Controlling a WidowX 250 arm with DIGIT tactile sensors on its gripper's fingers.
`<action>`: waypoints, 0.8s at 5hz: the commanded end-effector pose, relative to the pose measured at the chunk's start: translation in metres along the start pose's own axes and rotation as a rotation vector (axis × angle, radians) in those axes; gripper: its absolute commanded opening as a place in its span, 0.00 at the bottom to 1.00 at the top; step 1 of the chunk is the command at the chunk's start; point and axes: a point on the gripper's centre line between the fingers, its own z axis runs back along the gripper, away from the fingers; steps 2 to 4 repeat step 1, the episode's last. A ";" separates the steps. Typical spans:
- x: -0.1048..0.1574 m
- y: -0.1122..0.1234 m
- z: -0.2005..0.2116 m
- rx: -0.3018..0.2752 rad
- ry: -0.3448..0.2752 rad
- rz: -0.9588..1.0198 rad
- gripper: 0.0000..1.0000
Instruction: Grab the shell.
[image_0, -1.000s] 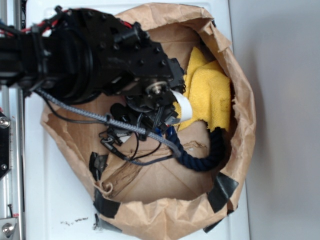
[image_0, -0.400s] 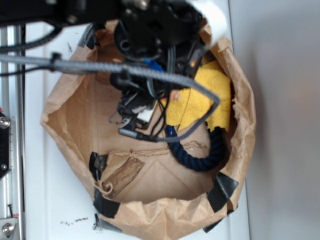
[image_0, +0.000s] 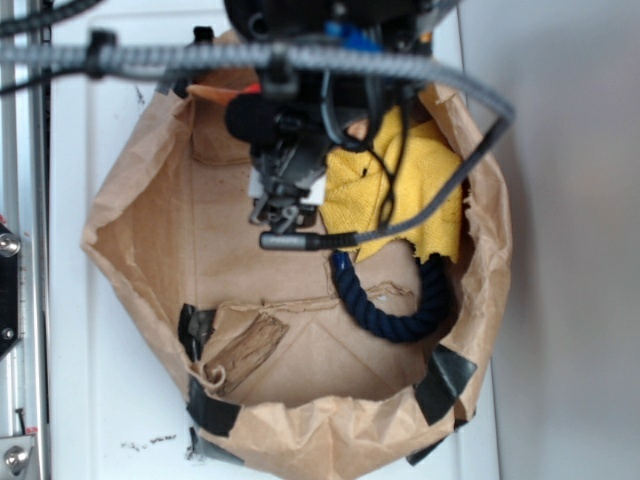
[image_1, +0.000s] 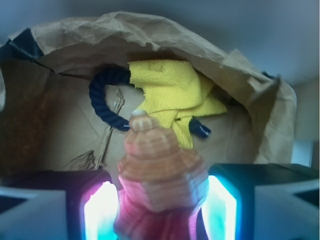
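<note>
While the gripper (image_1: 161, 210) is closed on the shell (image_1: 160, 172), the ridged body sits between both fingers (image_1: 102, 212), pale tip pointing toward the yellow cloth (image_1: 170, 95).

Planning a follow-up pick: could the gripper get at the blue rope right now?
Probably not yet: the gripper is shut on the shell. Otherwise the blue rope lies on the paper bag floor, partly covered by the yellow cloth.

The shell (image_1: 159, 167) between the hand's (image_1: 160, 210) glowing cyan-white pads (image_1: 101, 212) is orange-tan with fine ridged bands and a pale tip. Beyond it lie a bright yellow cloth (image_1: 172, 95) and a dark navy rope (image_1: 102, 100), inside a crumpled brown paper bag (image_1: 125, 32) patched with black tape (image_0: 445, 378). The worktop (image_0: 120, 420) is white.
</note>
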 end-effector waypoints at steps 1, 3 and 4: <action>0.008 -0.008 0.010 0.036 -0.052 0.014 0.00; 0.008 -0.008 0.010 0.036 -0.052 0.014 0.00; 0.008 -0.008 0.010 0.036 -0.052 0.014 0.00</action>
